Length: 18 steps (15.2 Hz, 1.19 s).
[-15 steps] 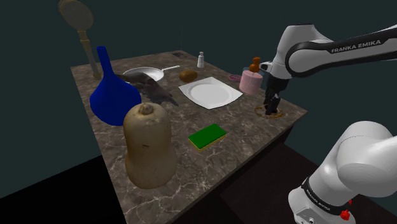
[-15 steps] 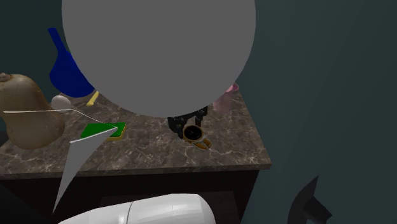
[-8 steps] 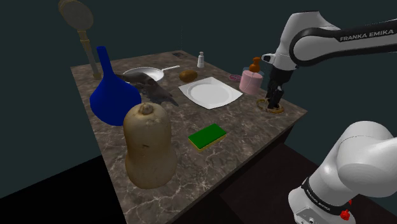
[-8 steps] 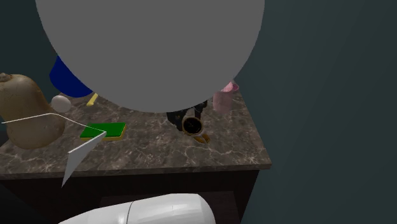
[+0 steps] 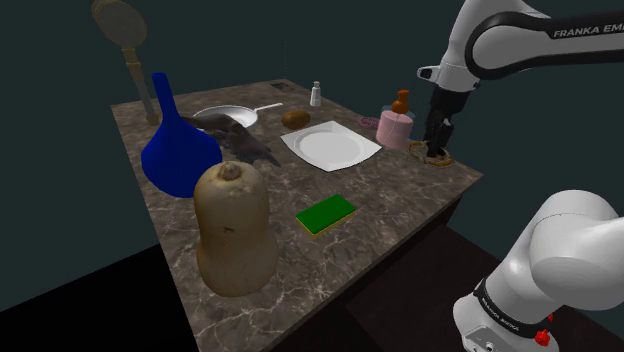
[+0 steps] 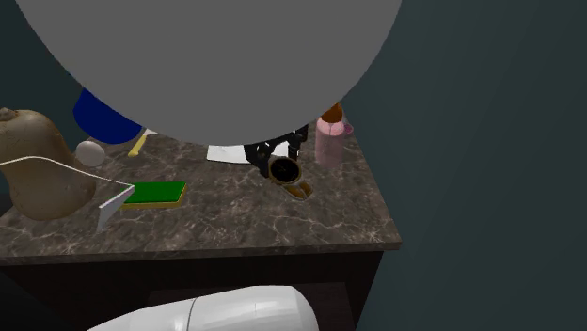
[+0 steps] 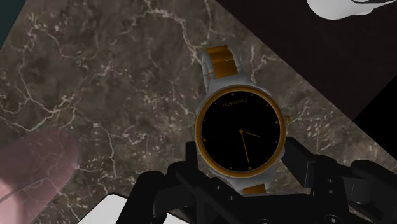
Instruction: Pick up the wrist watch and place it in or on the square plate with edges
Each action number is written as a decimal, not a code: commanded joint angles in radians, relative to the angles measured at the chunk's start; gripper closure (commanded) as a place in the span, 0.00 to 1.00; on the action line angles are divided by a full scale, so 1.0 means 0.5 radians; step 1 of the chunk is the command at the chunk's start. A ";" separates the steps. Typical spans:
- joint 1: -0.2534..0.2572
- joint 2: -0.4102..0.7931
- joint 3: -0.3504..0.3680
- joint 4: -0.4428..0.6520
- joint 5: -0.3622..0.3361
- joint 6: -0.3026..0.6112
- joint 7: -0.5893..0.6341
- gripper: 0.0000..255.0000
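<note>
Dark marbled counter (image 7: 95, 76); jaws part-closed, clamped on a gold-rimmed, black-faced watch (image 7: 240, 137) gripped between them.

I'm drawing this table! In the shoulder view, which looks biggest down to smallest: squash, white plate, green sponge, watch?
1. squash, though it is nearest the camera
2. white plate
3. green sponge
4. watch

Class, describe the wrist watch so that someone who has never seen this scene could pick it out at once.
Find the dark marbled table and its corner beside the white arm, next to the pink cup. There the black gripper clasps the wrist watch. Nothing else nearby has its round black dial, gold rim and gold-and-silver band.
</note>
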<state>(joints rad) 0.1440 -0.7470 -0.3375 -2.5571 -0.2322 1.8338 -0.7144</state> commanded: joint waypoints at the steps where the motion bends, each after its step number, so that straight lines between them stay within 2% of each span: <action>1: 0.005 0.003 0.009 0.053 0.010 -0.051 -0.002 1.00; 2: 0.006 0.002 0.011 0.061 0.011 -0.060 -0.003 1.00; 8: 0.155 0.494 0.007 0.421 0.140 0.068 0.041 1.00; 18: 0.301 1.293 -0.019 1.198 0.399 0.062 0.011 1.00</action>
<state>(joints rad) 0.2911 -0.1392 -0.3446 -2.0046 -0.0461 1.8744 -0.7040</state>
